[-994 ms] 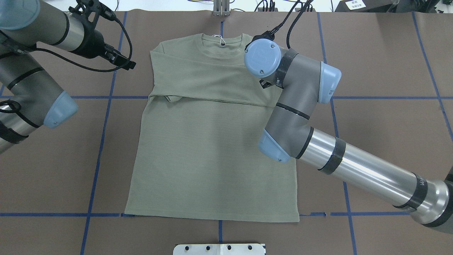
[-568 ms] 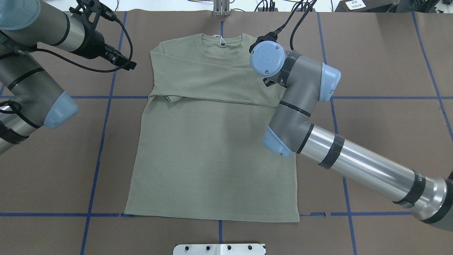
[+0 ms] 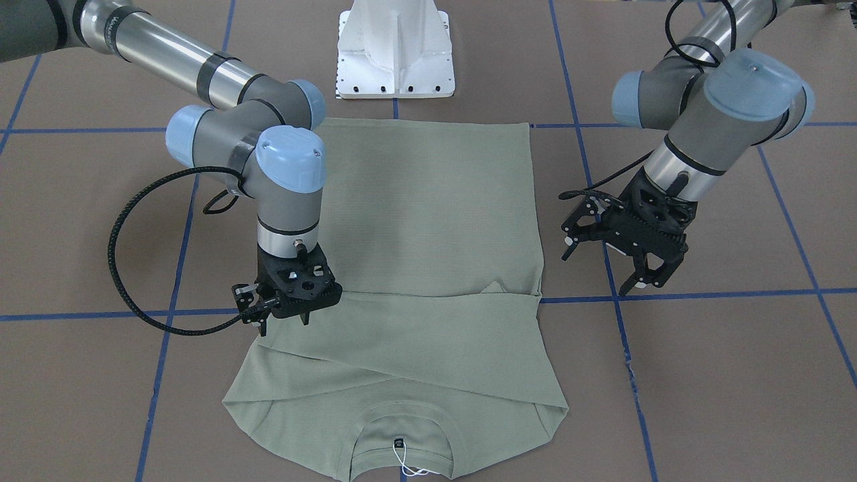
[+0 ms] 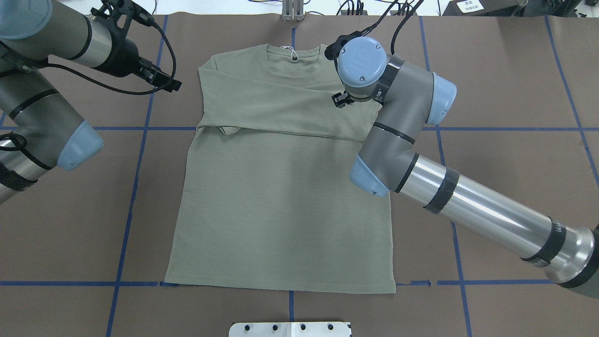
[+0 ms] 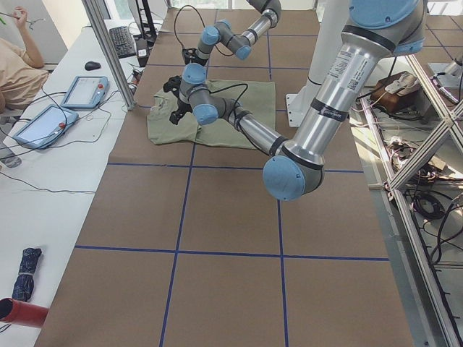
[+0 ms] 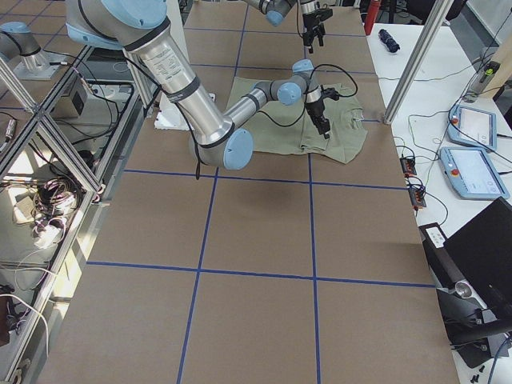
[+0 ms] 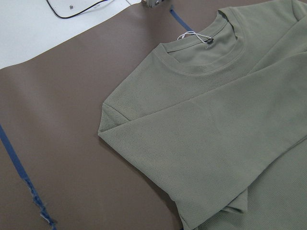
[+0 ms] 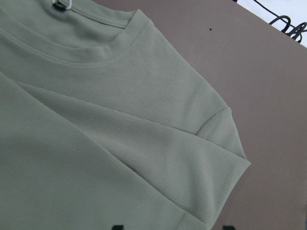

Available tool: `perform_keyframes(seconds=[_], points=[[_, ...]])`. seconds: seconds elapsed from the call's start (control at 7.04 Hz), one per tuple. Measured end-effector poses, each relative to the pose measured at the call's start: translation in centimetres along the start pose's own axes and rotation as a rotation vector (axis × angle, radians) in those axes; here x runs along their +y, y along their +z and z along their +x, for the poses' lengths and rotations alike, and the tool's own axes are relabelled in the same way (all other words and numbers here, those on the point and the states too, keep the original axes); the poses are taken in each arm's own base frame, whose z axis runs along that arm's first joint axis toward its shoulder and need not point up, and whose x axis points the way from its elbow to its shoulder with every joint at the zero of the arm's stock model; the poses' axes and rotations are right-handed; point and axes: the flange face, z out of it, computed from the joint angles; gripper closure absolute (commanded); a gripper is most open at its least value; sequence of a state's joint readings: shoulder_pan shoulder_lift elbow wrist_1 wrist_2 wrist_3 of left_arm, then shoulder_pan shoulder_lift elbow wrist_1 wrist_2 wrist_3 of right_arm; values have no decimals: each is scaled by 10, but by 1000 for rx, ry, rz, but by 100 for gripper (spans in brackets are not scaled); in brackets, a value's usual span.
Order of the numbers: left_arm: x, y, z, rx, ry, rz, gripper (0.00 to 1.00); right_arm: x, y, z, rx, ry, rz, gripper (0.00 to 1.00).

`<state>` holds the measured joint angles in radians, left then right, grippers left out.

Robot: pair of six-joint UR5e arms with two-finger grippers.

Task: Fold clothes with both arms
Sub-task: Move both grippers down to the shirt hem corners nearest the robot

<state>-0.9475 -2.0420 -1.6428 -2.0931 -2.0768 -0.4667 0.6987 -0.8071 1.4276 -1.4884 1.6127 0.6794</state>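
Observation:
The pale sage-green shirt (image 4: 281, 201) lies flat and face up on the brown table, collar at the far edge, both sleeves folded across the chest. It also shows in the front view (image 3: 428, 221). My right gripper (image 3: 284, 323) hangs fingers-down just above the shirt's right shoulder and folded sleeve, open and empty. In the overhead view it (image 4: 340, 99) is mostly hidden under its wrist. Its wrist view shows that shoulder (image 8: 211, 129) between two spread fingertips (image 8: 116, 226). My left gripper (image 3: 639, 284) hovers open and empty over bare table beside the shirt's left side, seen overhead too (image 4: 171, 85).
The white base pedestal (image 3: 395, 47) stands at the near table edge behind the hem. Blue tape lines (image 4: 135, 178) grid the brown mat. A small metal bracket (image 4: 292, 11) sits at the far edge by the collar. Operator tablets (image 5: 83, 90) lie on a side desk.
My right wrist has moved toward the far edge and slightly outward over the shirt's right shoulder. The left arm and the shirt have stayed still.

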Motion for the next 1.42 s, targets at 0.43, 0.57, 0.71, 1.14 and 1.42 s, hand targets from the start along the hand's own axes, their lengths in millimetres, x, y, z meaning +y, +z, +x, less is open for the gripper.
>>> perform_keyframes(seconds=[0.43,0.57,0.71,1.14,1.42], points=[[52,-35,43,48,-204,18,0,96,-76,18,-229,344,-48,0],[84,-47,74,66,-281,19,0,144,-101,14,-275,466,-72,0],[111,-56,109,85,-369,19,0,190,-124,1,-301,546,-80,0],[198,-55,182,105,-600,20,3,305,-160,-32,-308,649,-74,0],[267,-41,200,95,-699,17,12,346,-162,-33,-354,669,-45,1]])
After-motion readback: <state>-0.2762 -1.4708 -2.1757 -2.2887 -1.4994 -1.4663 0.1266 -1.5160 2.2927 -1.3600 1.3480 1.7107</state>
